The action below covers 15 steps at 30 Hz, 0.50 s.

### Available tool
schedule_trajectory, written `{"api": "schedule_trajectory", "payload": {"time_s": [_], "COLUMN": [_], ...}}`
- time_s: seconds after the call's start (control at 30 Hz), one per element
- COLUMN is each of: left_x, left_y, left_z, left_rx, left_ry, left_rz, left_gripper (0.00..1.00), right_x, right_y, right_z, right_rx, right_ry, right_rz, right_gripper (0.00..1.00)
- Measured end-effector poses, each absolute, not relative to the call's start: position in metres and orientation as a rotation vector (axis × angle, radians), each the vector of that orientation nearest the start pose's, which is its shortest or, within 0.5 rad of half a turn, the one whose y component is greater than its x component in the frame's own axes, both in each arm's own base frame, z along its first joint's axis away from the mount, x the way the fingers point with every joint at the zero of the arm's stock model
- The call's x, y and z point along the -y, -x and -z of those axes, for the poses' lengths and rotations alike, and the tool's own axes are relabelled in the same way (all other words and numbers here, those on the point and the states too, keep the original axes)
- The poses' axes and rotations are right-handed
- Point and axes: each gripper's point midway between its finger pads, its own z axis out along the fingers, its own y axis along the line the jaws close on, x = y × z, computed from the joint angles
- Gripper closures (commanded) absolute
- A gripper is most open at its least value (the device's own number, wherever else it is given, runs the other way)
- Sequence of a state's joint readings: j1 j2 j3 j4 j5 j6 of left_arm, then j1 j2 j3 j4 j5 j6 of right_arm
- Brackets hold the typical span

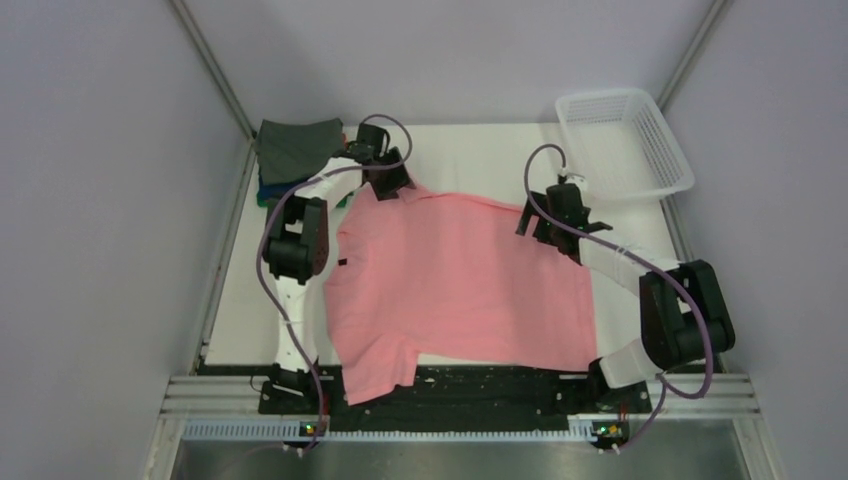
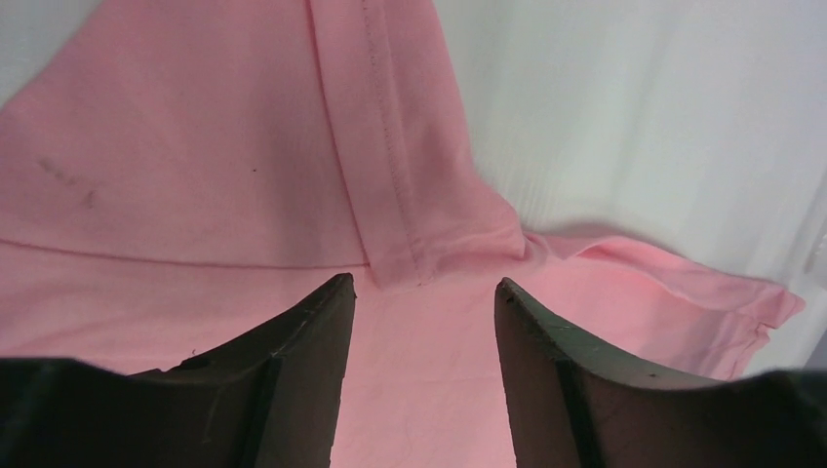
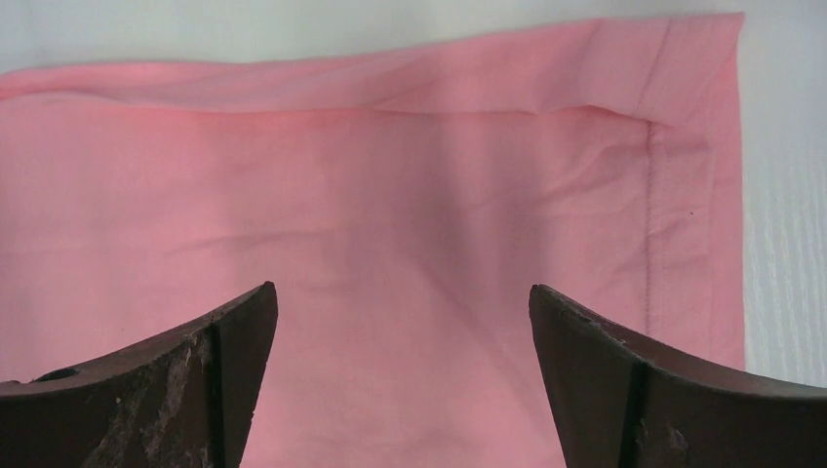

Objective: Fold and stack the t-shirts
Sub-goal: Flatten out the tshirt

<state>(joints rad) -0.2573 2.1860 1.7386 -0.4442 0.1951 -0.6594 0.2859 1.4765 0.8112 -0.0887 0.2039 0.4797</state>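
A plain pink t-shirt [image 1: 455, 280] lies spread flat on the white table, one sleeve hanging over the near edge. My left gripper [image 1: 392, 185] is open over the shirt's far left corner; in the left wrist view its jaws [image 2: 421, 288] stand apart above a folded sleeve hem [image 2: 390, 146]. My right gripper [image 1: 540, 225] is open over the shirt's far right edge; in the right wrist view [image 3: 402, 292] its jaws stand wide apart above flat pink cloth [image 3: 390, 195]. A stack of folded shirts, dark grey on top [image 1: 295, 145] with blue and green edges below, sits at the far left.
A white plastic mesh basket [image 1: 625, 140] stands at the far right corner. A black strip [image 1: 480, 385] runs along the near table edge between the arm bases. Grey walls close in both sides.
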Motion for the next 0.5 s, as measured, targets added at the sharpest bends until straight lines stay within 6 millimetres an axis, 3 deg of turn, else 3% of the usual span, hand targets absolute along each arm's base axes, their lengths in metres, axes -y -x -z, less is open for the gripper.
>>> {"api": "schedule_trajectory", "payload": {"time_s": [0.17, 0.5], "left_x": [0.2, 0.205], "left_y": [-0.509, -0.508], "left_z": [-0.044, -0.042], "left_rx": [-2.566, -2.573], "left_ry": [0.432, 0.438], "left_rz": [0.618, 0.647], "left_gripper": [0.43, 0.57], "right_x": [-0.091, -0.088], "right_y": [-0.369, -0.369], "right_z": [-0.059, -0.05], "right_rx": [-2.327, -2.342], "right_ry": [-0.336, -0.356], "right_rz": [-0.134, -0.108], "right_gripper": [0.01, 0.01]}}
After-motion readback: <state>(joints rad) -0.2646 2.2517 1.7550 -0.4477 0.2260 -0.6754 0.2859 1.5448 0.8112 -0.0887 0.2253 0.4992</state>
